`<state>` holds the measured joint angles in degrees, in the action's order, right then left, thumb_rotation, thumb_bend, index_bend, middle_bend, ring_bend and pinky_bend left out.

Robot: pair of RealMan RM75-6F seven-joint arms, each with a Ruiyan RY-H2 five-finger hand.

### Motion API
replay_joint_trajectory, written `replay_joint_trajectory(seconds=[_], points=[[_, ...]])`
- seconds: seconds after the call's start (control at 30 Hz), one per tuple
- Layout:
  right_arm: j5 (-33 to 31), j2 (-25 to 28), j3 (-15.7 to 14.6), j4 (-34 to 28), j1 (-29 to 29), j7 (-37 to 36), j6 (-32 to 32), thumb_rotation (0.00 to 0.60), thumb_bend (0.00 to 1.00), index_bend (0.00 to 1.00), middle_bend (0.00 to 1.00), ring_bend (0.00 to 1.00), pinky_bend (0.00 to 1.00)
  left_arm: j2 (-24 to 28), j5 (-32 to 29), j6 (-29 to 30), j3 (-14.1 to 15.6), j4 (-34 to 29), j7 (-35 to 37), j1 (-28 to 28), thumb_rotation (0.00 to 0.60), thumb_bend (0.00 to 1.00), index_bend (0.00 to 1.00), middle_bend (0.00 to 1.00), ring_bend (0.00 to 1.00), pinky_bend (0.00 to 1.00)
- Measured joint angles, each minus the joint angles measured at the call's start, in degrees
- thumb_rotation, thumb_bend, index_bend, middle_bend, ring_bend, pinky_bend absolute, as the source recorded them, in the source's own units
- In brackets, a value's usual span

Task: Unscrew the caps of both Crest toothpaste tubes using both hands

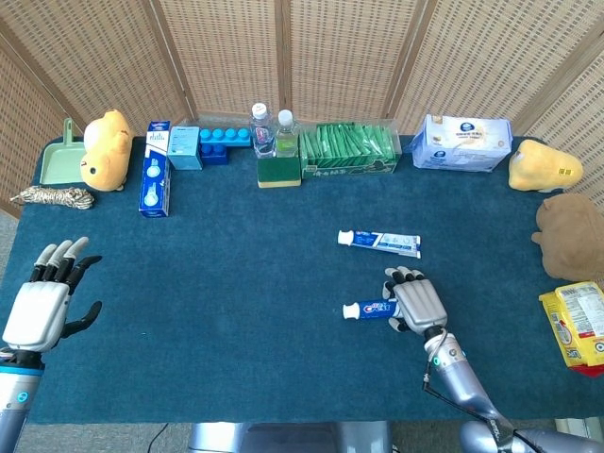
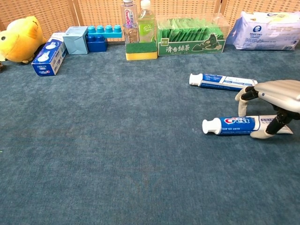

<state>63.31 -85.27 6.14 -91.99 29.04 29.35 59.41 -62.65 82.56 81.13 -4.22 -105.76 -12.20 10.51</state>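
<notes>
Head view is showing the left hand hovering with fingers spread and holding nothing at the table's left edge, wide bare cloth between it and the right hand, which is arching over the near toothpaste tube. Chest view is showing only the right hand, its fingertips touching down on both sides of that tube, cap pointing left; the far tube is lying just behind.

- Even, bright, soft light falls on both my views; the blue table cloth shows no harsh glare.
- My right hand throws only a faint, short shadow onto the cloth beneath it.
- The wicker screen behind looks evenly lit.
- Both pictures are sharp, without motion blur.
- In my chest view the cloth's near edge looks slightly softer.
</notes>
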Motion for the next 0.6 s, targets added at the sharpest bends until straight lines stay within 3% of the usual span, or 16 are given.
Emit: replay_joint_trajectory(seconds=[0.27, 0.43, 0.6], points=[[-2.11, 0.17, 0.26, -0.88, 1.59, 0.92, -1.62, 0.6, 0.33, 0.61, 0.34, 0.21, 0.25, 0.45, 0.56, 1.52, 0.25, -0.18, 0.54, -0.9, 0.6, 0.29, 0.19, 0.04, 0.02, 0.03], [-2.31, 0.55, 0.45, -1.38, 2.12, -0.14, -2.17, 0.6, 0.38, 0.75, 0.5, 0.39, 0.44, 0.31, 0.69, 1.51, 0.46, 0.03, 0.71, -1.03, 0.6, 0.29, 0.19, 0.04, 0.02, 0.03], [-0.42, 0.73, 0.64, -1.07, 2.24, -3.87, -2.44, 0.6, 0.43, 0.82, 0.58, 0.49, 0.56, 0.31, 0.83, 1.74, 0.38, -0.08, 0.68, -1.07, 0.6, 0.29, 0.19, 0.04, 0.02, 0.03]])
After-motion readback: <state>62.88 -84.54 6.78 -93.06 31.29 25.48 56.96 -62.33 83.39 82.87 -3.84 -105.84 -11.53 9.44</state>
